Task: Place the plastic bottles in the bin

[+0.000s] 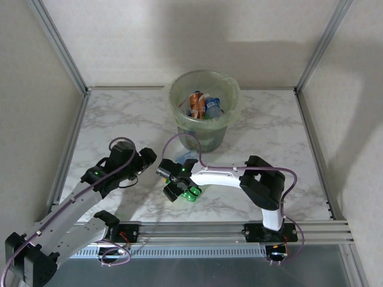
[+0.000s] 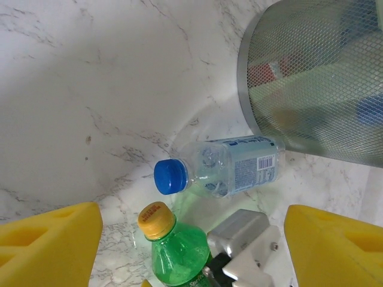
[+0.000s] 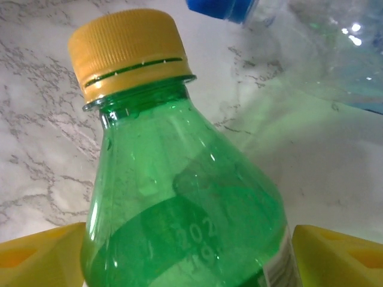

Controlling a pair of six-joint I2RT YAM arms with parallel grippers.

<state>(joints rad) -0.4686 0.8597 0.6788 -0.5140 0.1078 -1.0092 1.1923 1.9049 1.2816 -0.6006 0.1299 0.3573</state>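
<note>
Two plastic bottles are found lying on the counter (image 1: 119,119), toward the middle of its near edge, while several more are gathered in the bin (image 1: 212,139), which is placed at the middle of the far edge. A green bottle (image 3: 179,203) with a yellow cap (image 3: 128,51) is flanked by the fingers (image 3: 338,254) of the right pincer (image 1: 181,191), one at each side of its body; whether it is actually squeezed cannot be told. A clear bottle (image 2: 230,167) with a blue cap (image 2: 170,176) is laid on its side just beyond, between the green bottle and the bin, its base close to the bin wall. The left pincer (image 1: 148,159) is held spread wide with nothing caught in it, just left of both bottles and pointed toward them.
</note>
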